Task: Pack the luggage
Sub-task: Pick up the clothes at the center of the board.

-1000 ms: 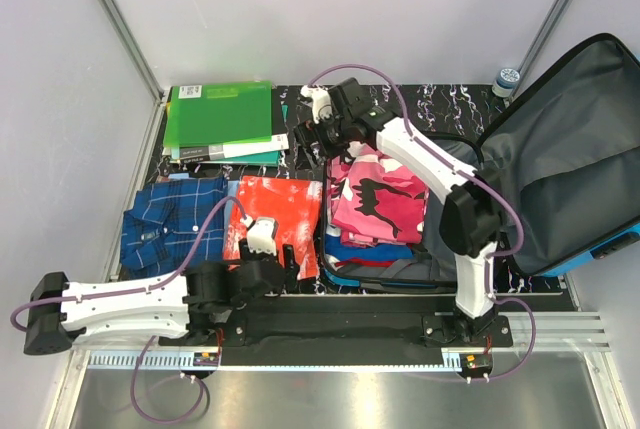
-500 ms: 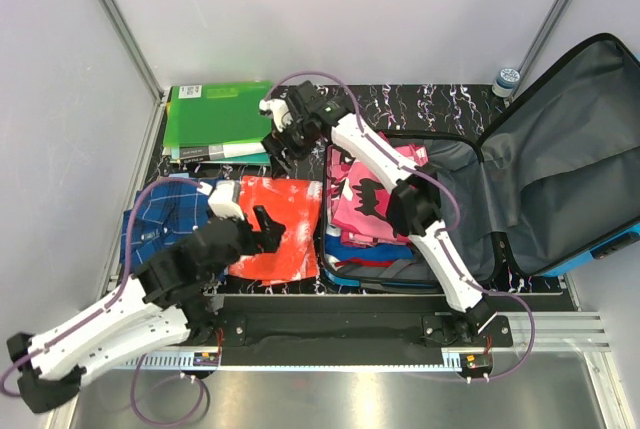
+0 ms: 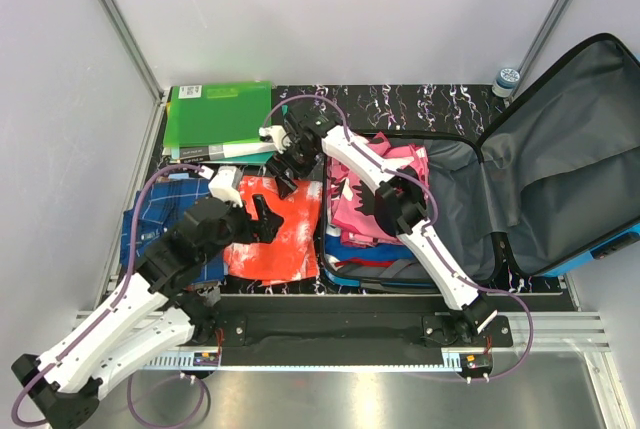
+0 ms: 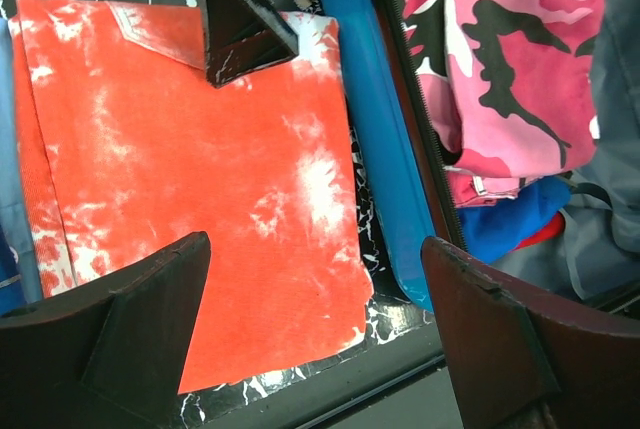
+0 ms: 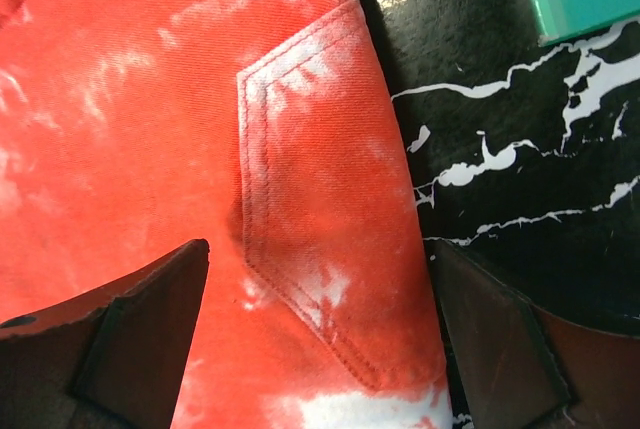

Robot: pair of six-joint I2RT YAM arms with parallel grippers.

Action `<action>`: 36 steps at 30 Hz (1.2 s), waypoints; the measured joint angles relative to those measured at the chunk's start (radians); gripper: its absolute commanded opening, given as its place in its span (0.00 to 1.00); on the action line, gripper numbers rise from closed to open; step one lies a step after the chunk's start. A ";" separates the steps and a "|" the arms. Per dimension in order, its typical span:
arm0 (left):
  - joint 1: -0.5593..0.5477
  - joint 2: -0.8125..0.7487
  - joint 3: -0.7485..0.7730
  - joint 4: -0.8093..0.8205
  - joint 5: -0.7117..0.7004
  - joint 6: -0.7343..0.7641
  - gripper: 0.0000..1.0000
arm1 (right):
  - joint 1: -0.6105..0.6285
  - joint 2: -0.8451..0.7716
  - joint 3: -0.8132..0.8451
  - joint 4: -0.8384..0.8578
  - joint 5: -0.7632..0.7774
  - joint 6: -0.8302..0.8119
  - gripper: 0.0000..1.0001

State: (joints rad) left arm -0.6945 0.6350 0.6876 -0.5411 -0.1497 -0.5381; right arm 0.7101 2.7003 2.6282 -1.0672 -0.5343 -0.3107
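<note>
Overhead, you are seeing the luggage (image 3: 560, 149) lying open at the right of the worktop (image 3: 450, 104). The left claw (image 3: 265, 219) and right claw (image 3: 288, 171) are both hanging spread wide over the orange garment (image 3: 290, 244) just left of it. Both wrist views are showing you its stitched pocket (image 5: 300, 219).

The black tabletop (image 3: 450, 99) (veined white like marble) carries a stack of green folders (image 3: 218, 117) at its far left and a blue plaid shirt (image 3: 150, 214) nearer. Just beside the shirt lies a folded orange-red bleached garment (image 3: 295, 239), and the open luggage (image 3: 560, 159) fills the right side.
</note>
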 measured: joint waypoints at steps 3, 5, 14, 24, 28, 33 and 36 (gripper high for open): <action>0.014 -0.014 -0.001 -0.001 0.023 0.007 0.92 | 0.003 0.015 0.008 0.001 -0.001 -0.017 1.00; 0.021 -0.027 -0.005 -0.001 0.032 0.008 0.92 | 0.005 0.020 0.011 0.004 -0.006 -0.029 1.00; 0.038 -0.054 -0.018 -0.002 0.045 0.008 0.93 | 0.012 0.024 -0.009 0.030 -0.069 -0.055 0.74; 0.042 -0.101 -0.027 -0.005 0.045 0.007 0.93 | 0.021 0.020 -0.056 0.066 -0.141 -0.035 0.00; 0.042 -0.133 -0.027 -0.021 0.040 0.007 0.93 | 0.029 0.007 -0.073 0.069 -0.131 -0.014 0.00; 0.043 -0.128 0.015 -0.074 0.037 0.010 0.94 | 0.052 -0.053 -0.121 0.074 -0.056 0.014 0.00; 0.043 -0.105 0.087 -0.092 0.026 0.023 0.94 | 0.073 -0.118 -0.143 0.071 -0.003 0.034 0.00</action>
State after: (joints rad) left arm -0.6514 0.5304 0.7746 -0.6334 -0.1234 -0.5148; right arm 0.7834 2.5820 2.4855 -0.9962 -0.5373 -0.2764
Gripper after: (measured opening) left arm 0.930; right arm 0.066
